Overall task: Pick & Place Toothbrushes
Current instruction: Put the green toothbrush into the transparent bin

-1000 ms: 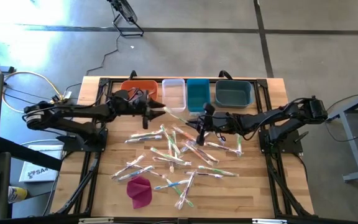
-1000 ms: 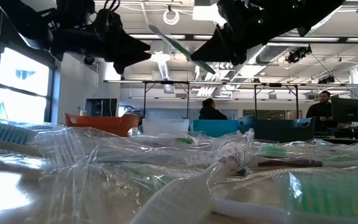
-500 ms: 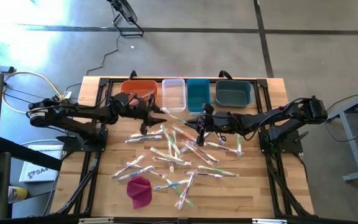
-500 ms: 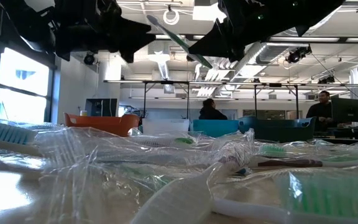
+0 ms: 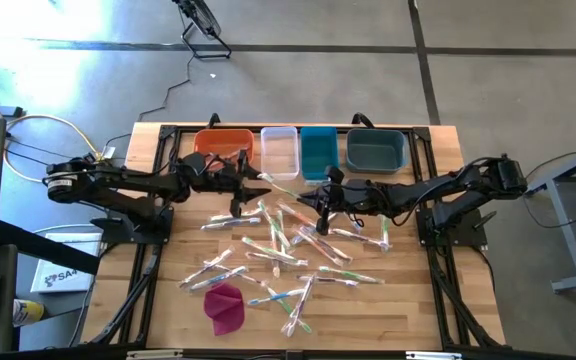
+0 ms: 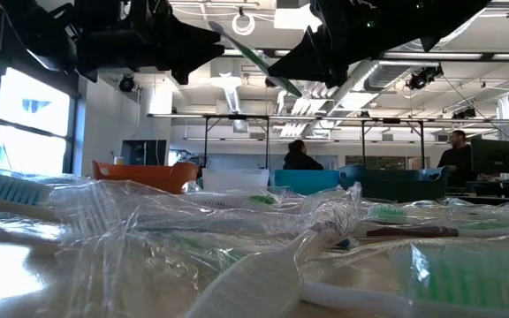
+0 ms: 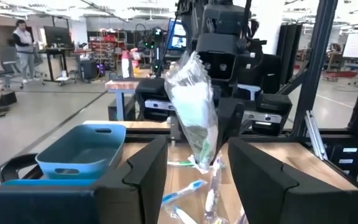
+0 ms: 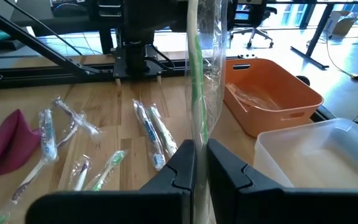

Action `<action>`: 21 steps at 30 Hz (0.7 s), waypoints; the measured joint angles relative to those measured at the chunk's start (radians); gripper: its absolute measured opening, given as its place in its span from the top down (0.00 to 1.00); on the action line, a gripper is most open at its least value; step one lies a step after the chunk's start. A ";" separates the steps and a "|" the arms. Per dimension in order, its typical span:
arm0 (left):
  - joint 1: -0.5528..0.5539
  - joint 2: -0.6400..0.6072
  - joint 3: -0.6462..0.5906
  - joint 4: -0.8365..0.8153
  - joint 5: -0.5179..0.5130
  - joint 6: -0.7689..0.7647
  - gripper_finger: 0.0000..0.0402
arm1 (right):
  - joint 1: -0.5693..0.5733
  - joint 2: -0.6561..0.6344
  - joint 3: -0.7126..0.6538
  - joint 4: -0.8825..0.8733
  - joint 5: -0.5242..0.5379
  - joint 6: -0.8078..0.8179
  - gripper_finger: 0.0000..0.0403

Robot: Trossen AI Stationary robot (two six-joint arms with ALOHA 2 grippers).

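My right gripper (image 5: pixel 320 197) sits just above the middle of the high view, and its fingers (image 8: pixel 180 163) are clamped on one wrapped green toothbrush (image 8: pixel 195 81), which stands up between them in its clear wrapper. In the high view that toothbrush (image 5: pixel 280 182) runs as a pale strip up and left from my right gripper toward my left one. My left gripper (image 5: pixel 249 184) is just left of it, below the orange bin (image 5: pixel 225 141), with its fingers (image 7: pixel 143 171) apart on either side of the wrapped brush end; I cannot tell whether they touch the wrapper.

The other toothbrushes (image 5: pixel 288 235) lie scattered across the middle of the wooden surface (image 5: pixel 368 310), spread from below both grippers down to the lower centre of the frame. A magenta cloth (image 5: pixel 225 307) lies at the lower left of the pile. Along the top edge of the surface stand four bins in a row: the orange one, a clear bin (image 5: pixel 279 150), a teal bin (image 5: pixel 318 150) and a grey-blue bin (image 5: pixel 375 150). In the low view two people (image 6: pixel 300 157) show far behind the bins.
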State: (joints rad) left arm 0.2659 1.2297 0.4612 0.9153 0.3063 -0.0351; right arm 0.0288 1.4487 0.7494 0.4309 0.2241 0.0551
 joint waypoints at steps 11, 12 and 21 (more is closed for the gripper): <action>0.000 0.116 0.087 -0.005 0.068 -0.027 0.59 | 0.000 0.000 0.000 -0.005 0.000 0.000 0.96; 0.000 0.127 0.092 -0.006 0.068 -0.027 0.59 | 0.000 0.000 0.000 -0.007 0.000 0.000 0.96; 0.000 0.145 0.109 0.004 0.106 -0.041 0.59 | 0.000 0.000 0.000 -0.009 0.000 0.000 0.96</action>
State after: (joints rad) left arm 0.2657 1.3746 0.5701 0.9198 0.4121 -0.0763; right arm 0.0288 1.4487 0.7494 0.4221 0.2245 0.0551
